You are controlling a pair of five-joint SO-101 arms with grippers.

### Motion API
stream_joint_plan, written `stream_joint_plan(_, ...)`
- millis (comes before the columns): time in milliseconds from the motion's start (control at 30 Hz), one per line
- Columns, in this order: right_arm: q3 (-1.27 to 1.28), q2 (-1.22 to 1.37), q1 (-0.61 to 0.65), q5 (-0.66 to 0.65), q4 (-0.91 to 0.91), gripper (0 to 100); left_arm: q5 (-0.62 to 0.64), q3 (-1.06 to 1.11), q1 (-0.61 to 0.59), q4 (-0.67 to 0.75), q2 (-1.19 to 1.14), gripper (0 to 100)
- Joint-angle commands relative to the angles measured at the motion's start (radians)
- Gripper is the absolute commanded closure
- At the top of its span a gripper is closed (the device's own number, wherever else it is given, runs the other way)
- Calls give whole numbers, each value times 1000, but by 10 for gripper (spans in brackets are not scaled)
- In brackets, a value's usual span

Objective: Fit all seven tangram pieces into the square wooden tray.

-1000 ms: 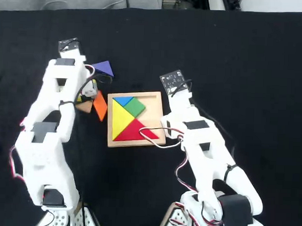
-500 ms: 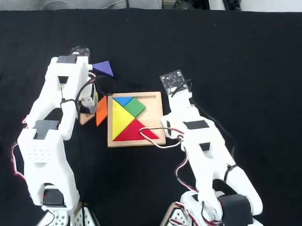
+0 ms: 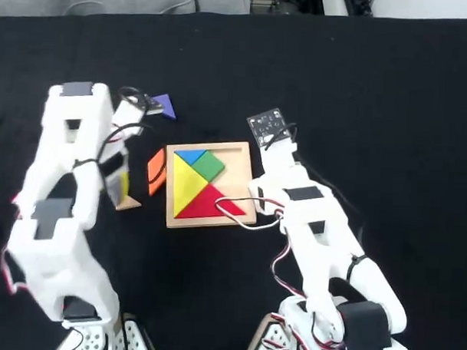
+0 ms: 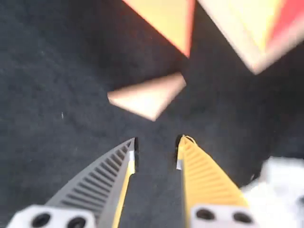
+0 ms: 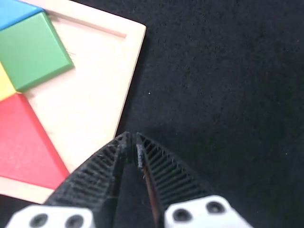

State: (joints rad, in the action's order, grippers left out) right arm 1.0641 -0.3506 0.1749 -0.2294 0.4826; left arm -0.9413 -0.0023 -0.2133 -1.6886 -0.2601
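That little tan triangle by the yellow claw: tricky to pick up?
Probably stiff and light: the tan triangle looks like a thin, flat tile. Lying flat on the cloth, it likely won't roll, but it may offer little edge to pinch.

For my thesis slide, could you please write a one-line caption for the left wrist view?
Left claw open over the black cloth, with a tan triangle lying just ahead of it, not touched.

Parallelogram point(image 3: 156, 170) lies just left of tray point(image 3: 193, 222), near triangle point(image 3: 128, 205) before it, far triangle point(image 3: 166, 105) behind; my right end effector point(image 5: 130, 137) at tray's right edge.
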Motion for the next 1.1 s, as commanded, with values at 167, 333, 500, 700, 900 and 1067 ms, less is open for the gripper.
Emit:
stream_joint_plan(167, -48, 2, -9, -9, -21, 987, 361, 295, -125, 180, 233, 841)
stream_joint_plan(333, -48, 2, -8, -9, -21, 987, 907, 512, 54, 328, 276, 841)
stream_joint_plan(500, -45, 2, -12, -9, -21, 987, 1209, 720, 157, 577, 506, 841)
stream_joint_plan(700, -45, 2, -9, -12, -21, 987, 1217, 944, 186, 773, 835, 836)
stream_joint_plan(900, -45, 4, -8, -52, -21, 987, 1297, 1047, 102, 804, 931, 720)
stream_joint_plan(1067, -45, 4, -6, -55, -21, 987, 1553, 1079, 36, 801, 930, 602)
